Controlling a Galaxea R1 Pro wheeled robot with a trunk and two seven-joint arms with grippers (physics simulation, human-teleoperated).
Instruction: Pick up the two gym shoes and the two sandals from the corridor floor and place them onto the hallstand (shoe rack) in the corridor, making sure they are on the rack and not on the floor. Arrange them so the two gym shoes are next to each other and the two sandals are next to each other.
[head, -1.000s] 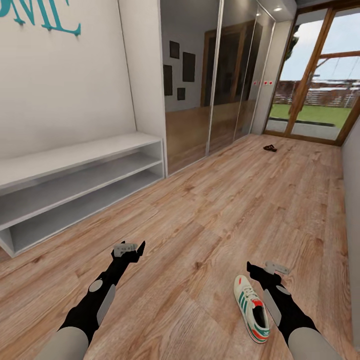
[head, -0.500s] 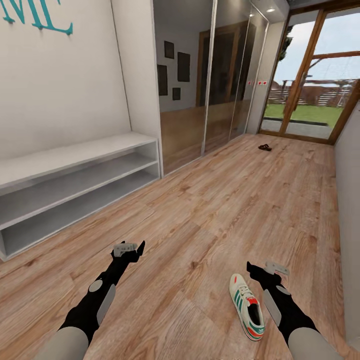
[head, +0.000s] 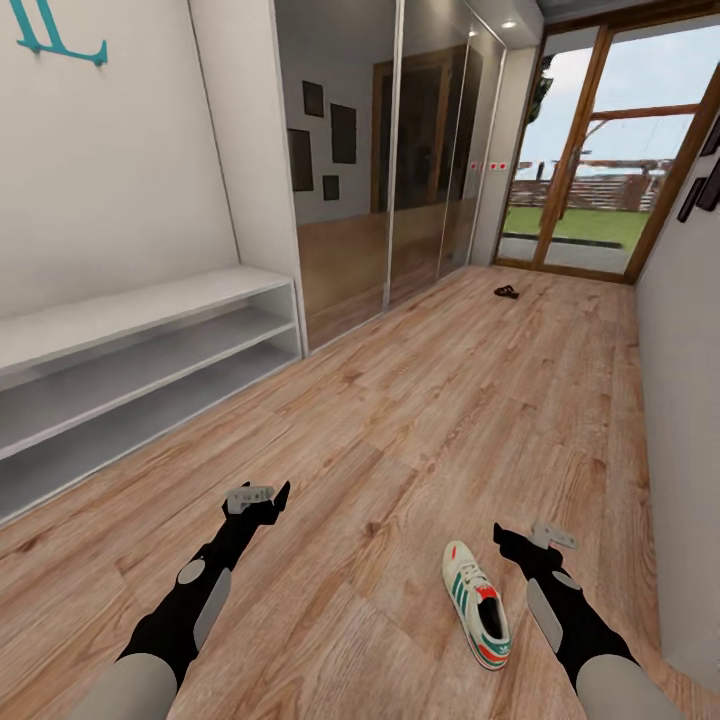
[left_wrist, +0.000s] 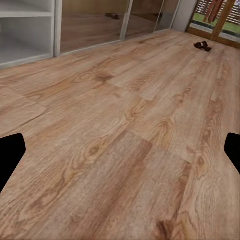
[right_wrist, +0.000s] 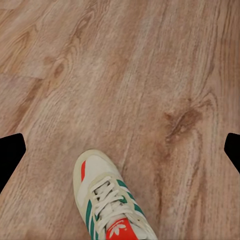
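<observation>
Head view shows a sneaker (head: 477, 618) on the floor (head: 430, 420) just beside the spread right tool (head: 524, 545), which should lower squarely over its middle before pinching.

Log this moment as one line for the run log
gym shoe: on floor beside right gripper | sandal: far, near glass door | left gripper: open, empty | hallstand: no shoes
</observation>
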